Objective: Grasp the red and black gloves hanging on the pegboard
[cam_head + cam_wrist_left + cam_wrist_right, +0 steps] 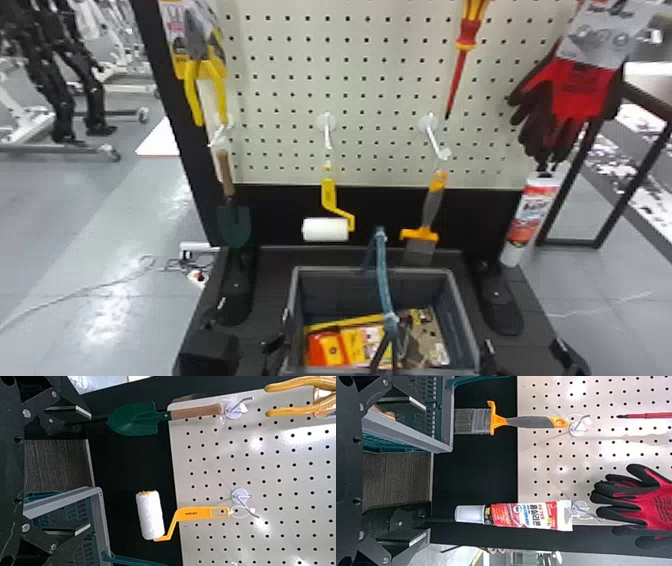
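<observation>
Well apart — gloves (649, 498) above right end effector (421, 471).

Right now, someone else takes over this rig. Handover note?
Left gripper: open, empty, facing the left part of the pegboard, near the paint roller.
Right gripper: open, empty, short of the board, facing the sealant tube.
Red and black gloves: hanging at the board's upper right, above that tube, apart from both grippers.
Done: nothing grasped yet.
Left: likely raise the right arm to the gloves and close on them.
</observation>
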You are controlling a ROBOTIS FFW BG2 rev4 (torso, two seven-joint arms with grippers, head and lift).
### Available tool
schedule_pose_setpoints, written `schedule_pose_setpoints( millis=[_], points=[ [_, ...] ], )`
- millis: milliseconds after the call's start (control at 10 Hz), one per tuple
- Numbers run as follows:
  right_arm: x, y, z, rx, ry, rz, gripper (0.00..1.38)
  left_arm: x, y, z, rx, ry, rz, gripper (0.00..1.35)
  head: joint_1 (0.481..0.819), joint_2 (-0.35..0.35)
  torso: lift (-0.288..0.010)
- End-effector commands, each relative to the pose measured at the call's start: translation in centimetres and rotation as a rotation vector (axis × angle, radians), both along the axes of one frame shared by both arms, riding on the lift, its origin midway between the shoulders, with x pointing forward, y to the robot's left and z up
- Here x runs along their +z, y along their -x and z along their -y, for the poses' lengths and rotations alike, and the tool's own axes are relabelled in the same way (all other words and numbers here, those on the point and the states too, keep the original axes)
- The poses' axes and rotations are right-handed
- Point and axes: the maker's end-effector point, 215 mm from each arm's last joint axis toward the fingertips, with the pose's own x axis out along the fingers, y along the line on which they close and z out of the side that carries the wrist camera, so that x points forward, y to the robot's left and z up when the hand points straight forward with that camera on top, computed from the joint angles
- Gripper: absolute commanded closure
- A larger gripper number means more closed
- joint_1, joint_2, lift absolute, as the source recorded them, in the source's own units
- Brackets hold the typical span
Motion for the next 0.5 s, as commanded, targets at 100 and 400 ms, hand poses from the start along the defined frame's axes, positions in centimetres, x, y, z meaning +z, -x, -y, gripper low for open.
schedule_pose_setpoints(
  millis=[100, 400],
  points=[
    [0.02, 0.03, 0.0, 0.001, 0.002, 0.0, 0.19, -0.05, 0.01, -0.01, 0.0, 0.0, -0.002, 0.32, 0.549, 0.0, -0.1],
    [0.1, -0.04, 0.08, 0.005, 0.006, 0.002, 0.19, -0.06, 0.01, -0.03, 0.0, -0.002, -0.002, 0.32, 0.549, 0.0, -0.1]
  ],
)
